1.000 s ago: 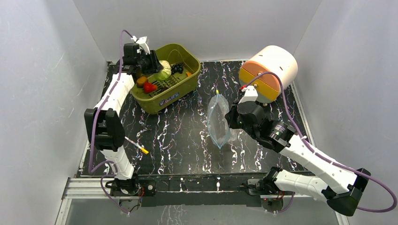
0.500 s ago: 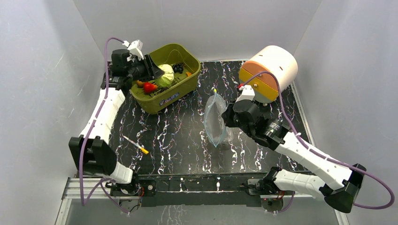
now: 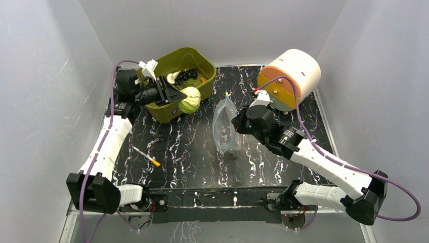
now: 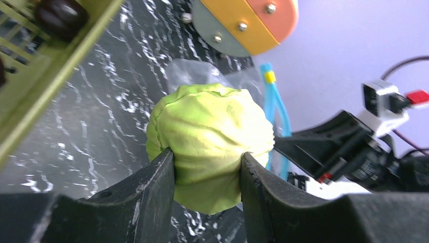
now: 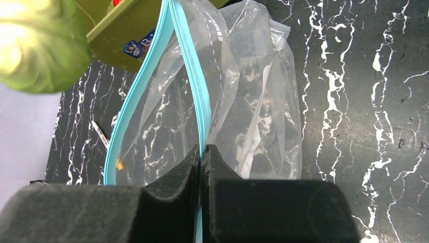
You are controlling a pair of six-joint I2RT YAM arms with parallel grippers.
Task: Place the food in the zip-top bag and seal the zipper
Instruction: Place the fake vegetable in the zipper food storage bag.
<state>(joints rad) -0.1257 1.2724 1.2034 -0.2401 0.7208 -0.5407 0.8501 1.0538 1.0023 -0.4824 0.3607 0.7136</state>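
Green and wrinkly, the round cabbage (image 4: pixel 207 121) is squeezed tight between the two black fingers of the left gripper (image 4: pixel 207 153), up in the air just outside the olive plastic bin (image 3: pixel 202 61). The right gripper (image 5: pixel 201 149) pinches the thin blue zipper (image 5: pixel 187 61) of the clear, crinkly zip-top bag (image 5: pixel 263 101), whose mouth gapes close to the cabbage, over the shiny black marble table (image 3: pixel 192 144)

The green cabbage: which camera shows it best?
The left wrist view: the cabbage fills the middle, clamped in the left gripper. The top external view shows it small, beside the green bin; the right wrist view catches only a blurred edge in its corner.
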